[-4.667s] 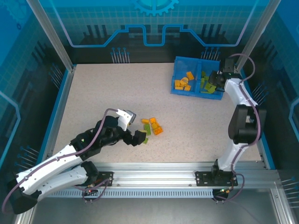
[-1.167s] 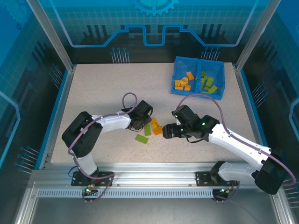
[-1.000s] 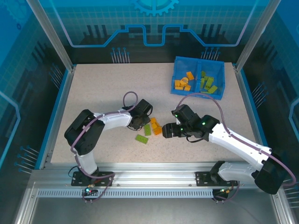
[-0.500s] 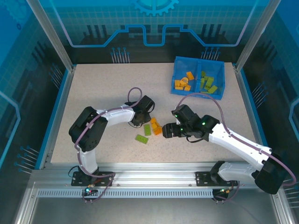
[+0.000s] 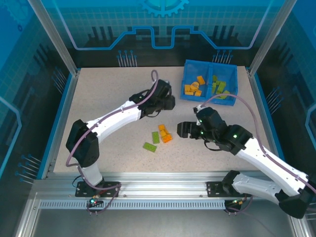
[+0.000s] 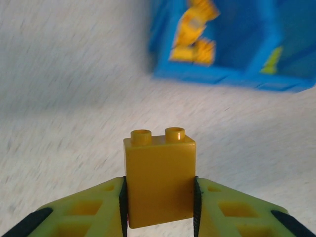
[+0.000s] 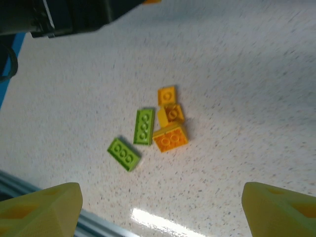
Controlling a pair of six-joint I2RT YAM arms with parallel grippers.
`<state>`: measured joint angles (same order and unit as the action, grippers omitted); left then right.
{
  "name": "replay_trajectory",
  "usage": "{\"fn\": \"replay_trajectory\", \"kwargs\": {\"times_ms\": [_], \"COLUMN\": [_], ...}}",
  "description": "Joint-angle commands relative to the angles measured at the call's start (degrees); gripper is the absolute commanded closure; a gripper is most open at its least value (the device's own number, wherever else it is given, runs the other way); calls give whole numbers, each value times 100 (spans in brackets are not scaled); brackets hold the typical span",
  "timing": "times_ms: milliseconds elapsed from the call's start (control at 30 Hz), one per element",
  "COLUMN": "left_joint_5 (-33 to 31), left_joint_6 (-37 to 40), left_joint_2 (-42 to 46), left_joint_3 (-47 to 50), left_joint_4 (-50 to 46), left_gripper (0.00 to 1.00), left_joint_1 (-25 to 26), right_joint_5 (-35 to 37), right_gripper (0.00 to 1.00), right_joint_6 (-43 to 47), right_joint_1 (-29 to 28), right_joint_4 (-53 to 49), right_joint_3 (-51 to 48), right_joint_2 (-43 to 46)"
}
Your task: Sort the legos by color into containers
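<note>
The orange brick, a tall two-stud block held upright, is clamped by its flat sides in the left tool above the counter. The blue bin lies ahead and to the right of it, and its left compartment, where other orange bricks sit, is the nearer half, so the carry likely ends there. The right tool hangs spread and empty just right of the loose pile of orange and green bricks at mid-counter, the nearer arm for those.
</note>
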<state>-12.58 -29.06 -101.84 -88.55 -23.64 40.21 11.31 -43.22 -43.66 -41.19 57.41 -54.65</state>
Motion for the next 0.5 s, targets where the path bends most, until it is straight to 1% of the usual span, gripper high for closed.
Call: {"fn": "replay_trajectory", "kwargs": {"times_ms": [0,167,267,400,467], "left_joint_5": [-55,101,137,502,579], "left_joint_6": [824,1052,1100,1089,974], "left_joint_2": [-748,-2125,-3083,-4331,-4850], "left_joint_3": [-720,-2373,-3682,-5424,-6191], "left_joint_4": [299,761,745,668,530], "left_gripper": [64,63,63,62,61], "left_joint_1": [-30,-78,-140,-224,-255], "right_joint_5": [570,678,727,756,776], "right_gripper": [14,14,14,14,14], "right_joint_6": [-194,-278,-377,-504,-562], "right_joint_1": [185,305,326,346,349], "right_joint_4": [-377,-552,-711,-926,-1024], "right_joint_3": [37,-157,-236,-303,-279], "right_joint_2": [367,874,1097,1344,1461]}}
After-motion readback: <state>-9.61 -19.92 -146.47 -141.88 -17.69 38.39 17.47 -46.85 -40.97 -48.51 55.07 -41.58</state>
